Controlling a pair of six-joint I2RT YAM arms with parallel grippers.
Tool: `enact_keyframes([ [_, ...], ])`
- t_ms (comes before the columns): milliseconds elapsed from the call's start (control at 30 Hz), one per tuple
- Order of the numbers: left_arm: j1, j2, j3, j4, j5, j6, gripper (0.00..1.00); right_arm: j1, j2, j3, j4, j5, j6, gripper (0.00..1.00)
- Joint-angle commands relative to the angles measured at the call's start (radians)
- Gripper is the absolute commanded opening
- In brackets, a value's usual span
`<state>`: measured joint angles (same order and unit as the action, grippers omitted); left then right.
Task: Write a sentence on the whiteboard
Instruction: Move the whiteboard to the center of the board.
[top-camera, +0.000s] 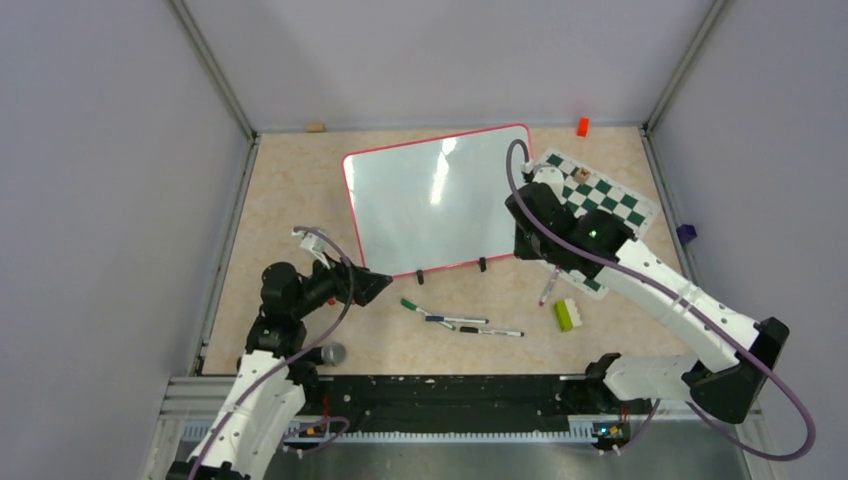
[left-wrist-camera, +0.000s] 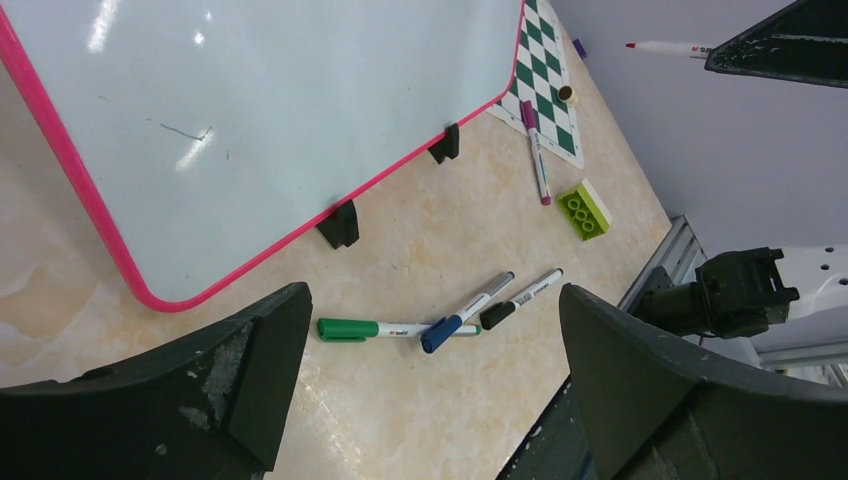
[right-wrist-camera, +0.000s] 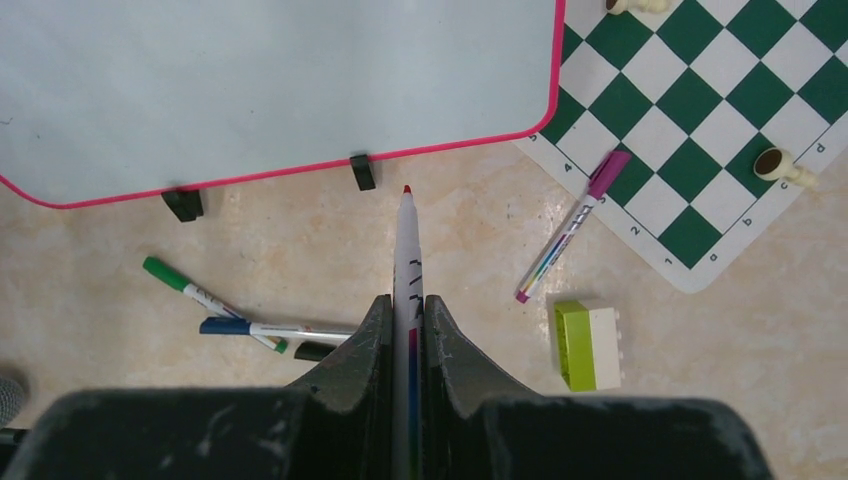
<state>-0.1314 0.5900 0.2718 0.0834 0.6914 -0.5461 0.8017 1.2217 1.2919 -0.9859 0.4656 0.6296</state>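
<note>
From above, the right gripper (top-camera: 527, 243) hangs just off the near right corner of the whiteboard (top-camera: 435, 195), a glossy white panel with rounded corners and a thin pink-red frame. The left gripper (top-camera: 378, 285) sits close to the board's near left corner. In the left wrist view that gripper's jaws gape wide with nothing between them. Ahead of it stand the board's two black clip feet (left-wrist-camera: 340, 224), and nearer its fingertips three capped markers (left-wrist-camera: 443, 333) lie crossed on the marbled tabletop (left-wrist-camera: 450, 240). The right wrist view shows the jaws clamped on a slim white red marker (right-wrist-camera: 407, 250), uncapped, its tip over bare table just short of the frame. No writing shows on the board, only faint smudges. My worry is that the smooth round barrel could slide or twist between the hard fingers under writing pressure. With the left gripper bracing nothing, the light board might also skid on its small feet and smear the strokes.
</note>
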Motion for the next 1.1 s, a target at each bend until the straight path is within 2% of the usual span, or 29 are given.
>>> enact_keyframes([
  [0, 0.004, -0.055, -0.005, 0.007, -0.027, 0.03, 0.99, -0.009, -0.056, 0.029, 0.018, 0.021, -0.069, 0.0],
  [100, 0.004, -0.066, 0.017, -0.055, -0.133, 0.044, 0.99, -0.007, -0.089, 0.001, 0.062, -0.026, -0.107, 0.0],
  [433, 0.004, -0.073, 0.052, -0.096, -0.202, 0.108, 0.99, -0.008, -0.201, -0.113, 0.184, -0.147, -0.172, 0.0],
  [633, 0.004, -0.061, 0.005, 0.039, -0.211, 0.107, 0.99, -0.007, -0.299, -0.192, 0.289, -0.238, -0.243, 0.0],
  [833, 0.006, 0.055, -0.008, 0.211, -0.183, 0.127, 0.99, -0.008, -0.407, -0.297, 0.451, -0.323, -0.269, 0.0],
  [1067, 0.015, 0.218, -0.102, 0.537, -0.164, 0.145, 0.99, -0.008, -0.372, -0.294, 0.52, -0.283, -0.315, 0.0],
])
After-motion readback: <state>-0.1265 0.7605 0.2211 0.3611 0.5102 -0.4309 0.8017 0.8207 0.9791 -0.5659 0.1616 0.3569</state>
